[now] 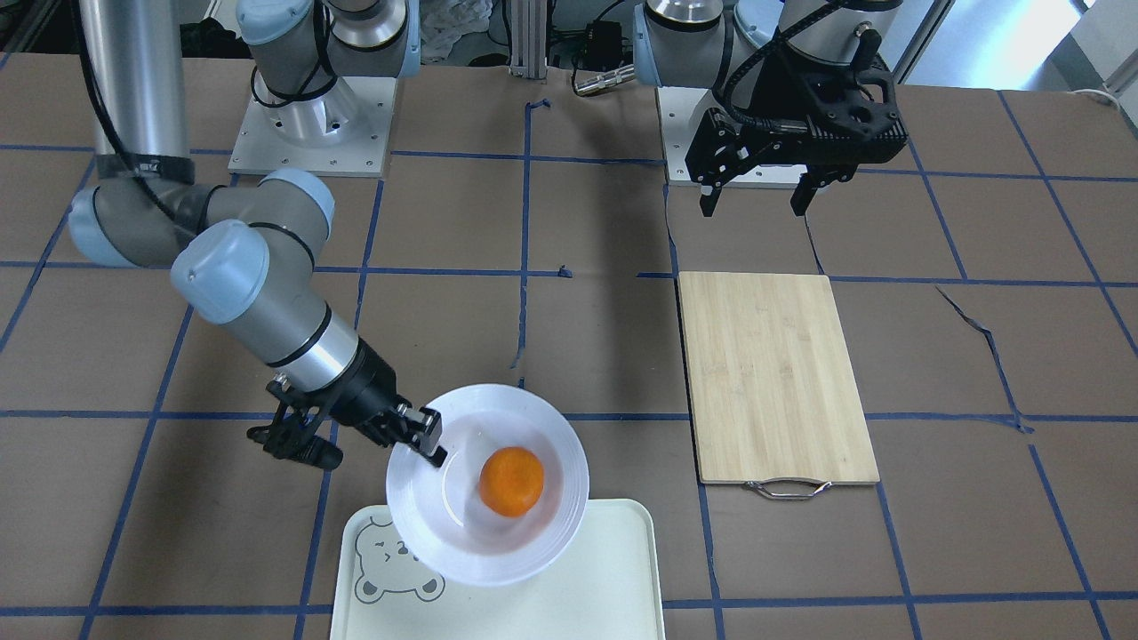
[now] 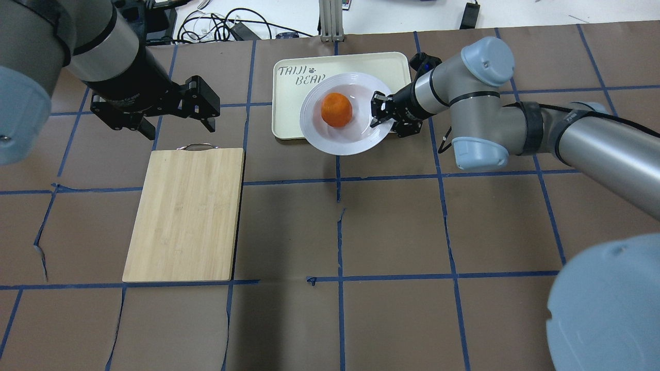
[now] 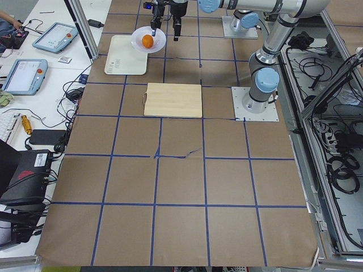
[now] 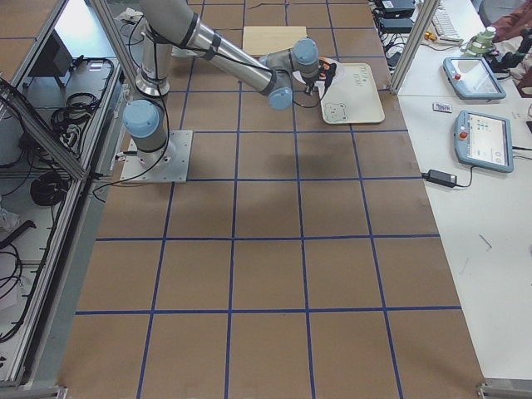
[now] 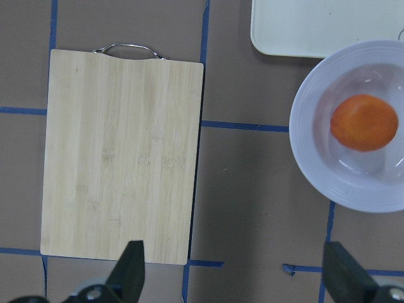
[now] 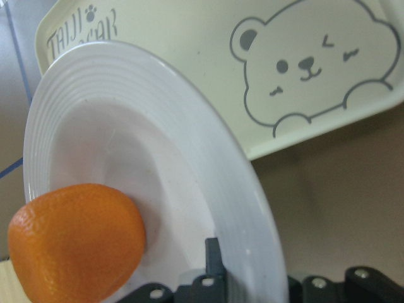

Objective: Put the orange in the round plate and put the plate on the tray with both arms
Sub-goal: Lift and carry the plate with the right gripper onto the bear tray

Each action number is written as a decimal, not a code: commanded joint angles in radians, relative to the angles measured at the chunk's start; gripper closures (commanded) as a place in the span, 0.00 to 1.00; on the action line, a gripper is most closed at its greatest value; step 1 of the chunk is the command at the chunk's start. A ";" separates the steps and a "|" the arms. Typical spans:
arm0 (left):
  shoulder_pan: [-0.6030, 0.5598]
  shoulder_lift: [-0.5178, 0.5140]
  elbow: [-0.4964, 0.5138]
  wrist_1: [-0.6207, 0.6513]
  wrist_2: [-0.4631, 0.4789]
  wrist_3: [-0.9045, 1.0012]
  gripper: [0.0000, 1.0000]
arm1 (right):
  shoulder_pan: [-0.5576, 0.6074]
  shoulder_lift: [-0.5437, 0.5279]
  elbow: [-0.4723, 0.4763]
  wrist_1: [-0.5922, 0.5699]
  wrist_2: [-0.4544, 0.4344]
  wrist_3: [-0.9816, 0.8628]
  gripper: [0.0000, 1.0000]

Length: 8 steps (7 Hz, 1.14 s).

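Observation:
The orange [image 1: 511,481] [image 2: 336,109] [image 6: 72,243] lies in the sunken centre of the round plate [image 1: 533,556] [image 2: 335,148] [image 6: 158,120]. My right gripper [image 1: 427,440] [image 2: 379,111] is shut on the plate's rim and holds it partly over the tray [image 1: 613,587] [image 2: 361,62] [image 6: 208,57], by the bear drawing. Part of the plate overhangs the tray's edge on the robot's side. Whether the plate touches the tray I cannot tell. My left gripper [image 1: 756,191] [image 2: 175,121] [image 5: 237,278] hangs open and empty above the table, beside the cutting board.
A bamboo cutting board [image 1: 778,378] [image 2: 185,214] [image 5: 120,151] with a metal handle lies on the brown, blue-taped table on my left side. Tablets and cables sit on the white benches beyond the table's far edge.

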 commanded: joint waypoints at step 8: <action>0.001 -0.001 -0.004 0.003 -0.005 0.000 0.00 | 0.002 0.296 -0.338 0.003 -0.008 0.130 0.00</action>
